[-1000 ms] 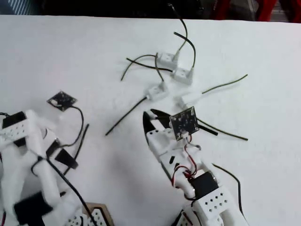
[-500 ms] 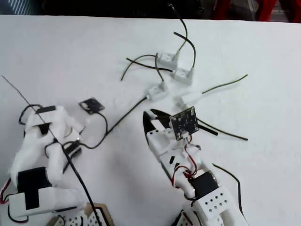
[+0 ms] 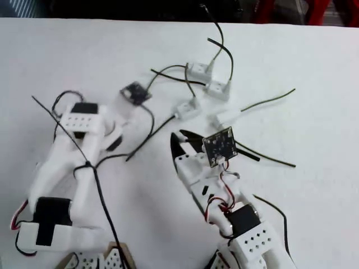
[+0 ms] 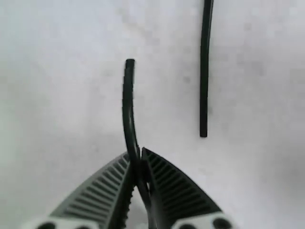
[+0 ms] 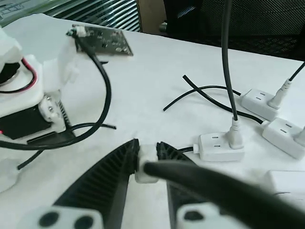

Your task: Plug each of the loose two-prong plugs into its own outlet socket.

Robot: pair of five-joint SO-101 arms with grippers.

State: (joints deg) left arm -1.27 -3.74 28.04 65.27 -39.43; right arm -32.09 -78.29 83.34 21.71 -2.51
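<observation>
We counted four sockets (image 3: 217,88) just beyond the right gripper (image 3: 180,139). Plugs numbered four: one plug (image 5: 145,164) in that gripper's grasp, three more plugs just beyond it. There were two arms and two grippers. The left gripper (image 4: 137,152) pinched one cord (image 4: 126,95); the remaining cords tangled too much to count.

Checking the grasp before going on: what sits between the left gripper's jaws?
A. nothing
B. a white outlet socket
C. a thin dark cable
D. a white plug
C: the left wrist view shows the left gripper with its jaws pinched on a thin dark cable.
</observation>
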